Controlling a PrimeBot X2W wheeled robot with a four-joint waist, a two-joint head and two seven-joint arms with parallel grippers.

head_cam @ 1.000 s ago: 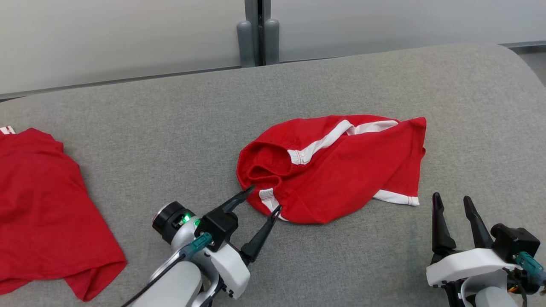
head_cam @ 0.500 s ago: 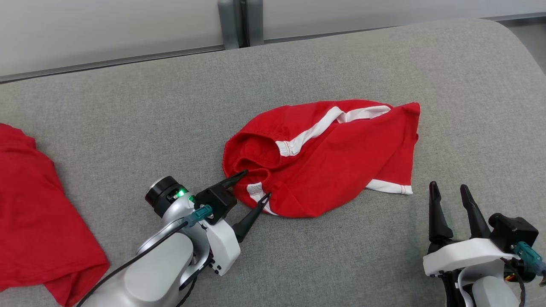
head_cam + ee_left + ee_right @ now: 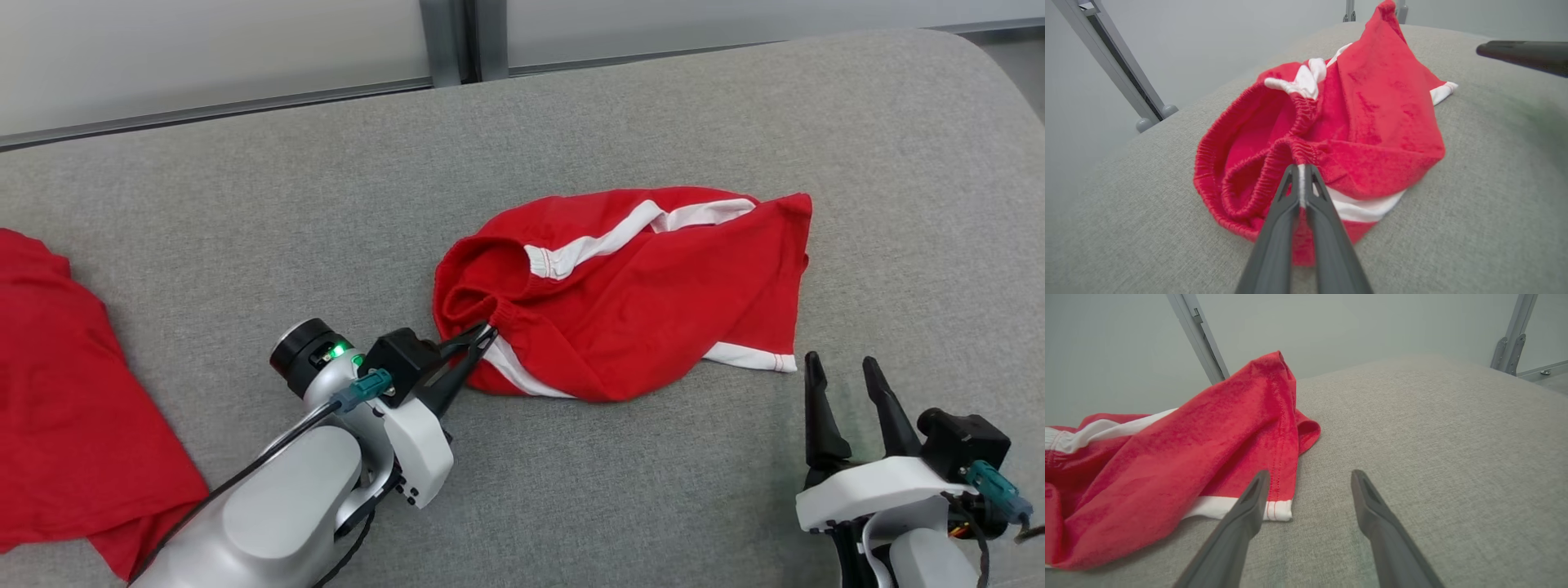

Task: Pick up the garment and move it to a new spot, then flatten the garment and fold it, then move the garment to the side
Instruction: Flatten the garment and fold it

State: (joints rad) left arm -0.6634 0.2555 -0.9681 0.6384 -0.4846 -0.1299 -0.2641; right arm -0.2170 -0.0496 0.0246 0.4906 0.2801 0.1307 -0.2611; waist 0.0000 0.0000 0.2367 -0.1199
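Red garment [image 3: 645, 310]: 1 | red cloth [image 3: 65, 392]: 1 | left hand [image 3: 483, 333], right hand [image 3: 839, 359]: 2

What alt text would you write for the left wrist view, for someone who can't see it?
The left jaws are shut on the elastic waistband of crumpled red shorts with white stripes, lying on a grey padded surface. A pale wall stands behind.

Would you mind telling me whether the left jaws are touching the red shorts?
Touching. The left wrist view shows the left gripper with its jaws shut on the elastic waistband of the red shorts.
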